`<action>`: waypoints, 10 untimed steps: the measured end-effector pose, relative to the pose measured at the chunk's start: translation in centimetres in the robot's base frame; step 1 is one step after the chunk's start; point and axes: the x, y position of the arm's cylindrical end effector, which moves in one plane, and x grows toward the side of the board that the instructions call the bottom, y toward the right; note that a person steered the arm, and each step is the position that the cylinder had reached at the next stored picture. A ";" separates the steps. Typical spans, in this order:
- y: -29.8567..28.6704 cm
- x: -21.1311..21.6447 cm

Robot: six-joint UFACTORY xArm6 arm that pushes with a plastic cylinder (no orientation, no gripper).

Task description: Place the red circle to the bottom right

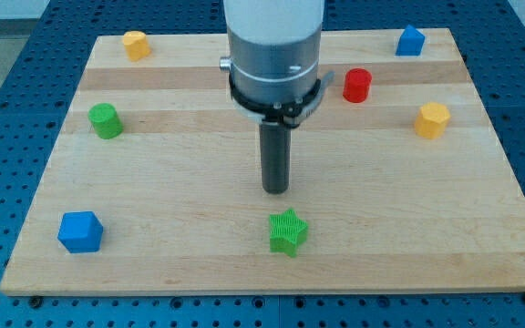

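Note:
The red circle (356,85) is a short red cylinder on the wooden board (199,173), toward the view's upper right. My tip (275,189) is near the board's middle, well to the lower left of the red circle and not touching it. The tip stands just beyond a green star (288,231). The arm's grey body hides part of the board at the view's top centre.
A yellow block (135,44) sits top left, a blue block (410,41) top right, a yellow hexagon-like block (432,119) at the right. A green cylinder (106,120) is at the left and a blue cube (80,231) bottom left.

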 end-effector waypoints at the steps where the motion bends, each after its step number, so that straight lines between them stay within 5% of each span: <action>1: 0.0 -2.6; 6: 0.6 -7.1; 10: 3.9 -17.8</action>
